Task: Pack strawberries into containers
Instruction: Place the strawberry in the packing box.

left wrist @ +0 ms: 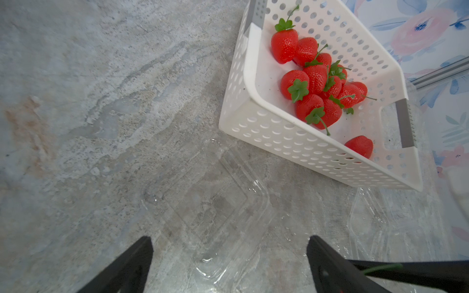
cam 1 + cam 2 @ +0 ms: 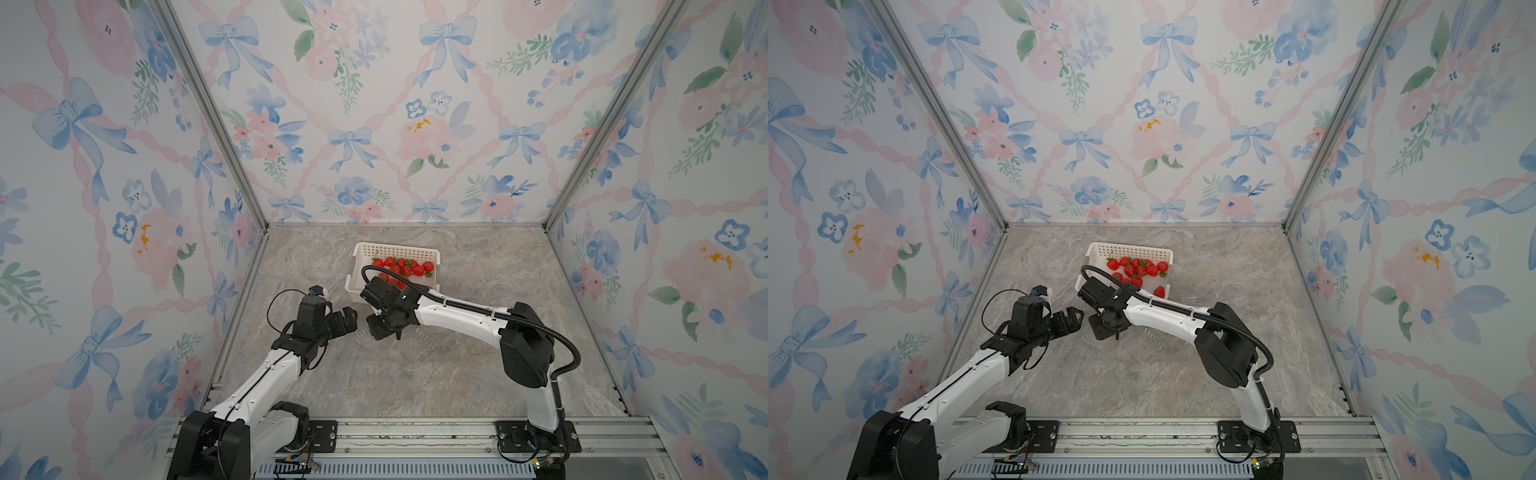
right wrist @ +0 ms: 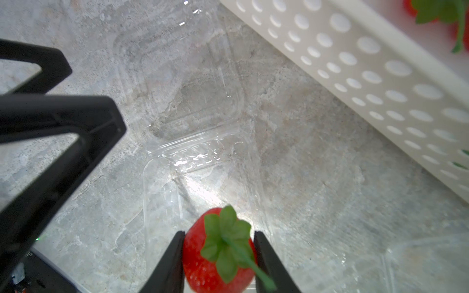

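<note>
Both top views look steeply down from high over the front edge toward the back wall (image 2: 395,124), far enough off to hold the whole tabletop (image 2: 415,374) and the white basket (image 2: 397,248). Each wrist camera hangs close over that tabletop, looking past the left gripper (image 1: 229,239) or the right gripper (image 3: 219,234) (the right one nearer the surface); both share the basket's perforated wall and the clear containers (image 1: 210,210) beside it.

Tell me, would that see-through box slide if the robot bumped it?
Probably yes: the clear container looks thin and empty, so likely very light. Its ribbed walls would probably flex. The smooth tabletop might let it skid.
</note>
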You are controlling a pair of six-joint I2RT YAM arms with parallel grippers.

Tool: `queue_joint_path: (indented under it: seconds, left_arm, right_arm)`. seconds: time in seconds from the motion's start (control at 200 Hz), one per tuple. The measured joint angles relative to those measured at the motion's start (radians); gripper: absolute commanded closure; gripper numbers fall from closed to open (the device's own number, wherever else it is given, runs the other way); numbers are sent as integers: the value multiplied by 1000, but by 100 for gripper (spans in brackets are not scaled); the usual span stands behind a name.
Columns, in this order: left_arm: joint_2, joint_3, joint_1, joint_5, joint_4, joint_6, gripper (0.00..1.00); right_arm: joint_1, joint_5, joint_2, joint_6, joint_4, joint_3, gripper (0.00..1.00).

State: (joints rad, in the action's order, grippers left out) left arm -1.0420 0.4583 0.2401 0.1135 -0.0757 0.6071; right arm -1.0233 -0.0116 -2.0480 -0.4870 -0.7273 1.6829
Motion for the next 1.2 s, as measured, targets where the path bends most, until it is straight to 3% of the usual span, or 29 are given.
queue_joint_path:
  seconds: [0.31, 0.57, 0.73, 1.025, 1.2]
  left_arm:
    - [24, -8, 0, 0, 0, 8, 2]
    - [34, -19, 0, 0, -1, 8, 2]
    - [34, -20, 0, 0, -1, 16, 2]
    - [62, -23, 0, 0, -1, 26, 3]
    - [75, -19, 12, 1, -1, 26, 2]
  right_arm:
    - [-1, 16, -69, -3, 6, -1, 65]
    - [-2, 20, -82, -14, 7, -3, 38]
    - [-2, 20, -82, -12, 7, -5, 30]
    - [-2, 4, -73, 2, 2, -6, 28]
    - [13, -10, 24, 16, -11, -7, 27]
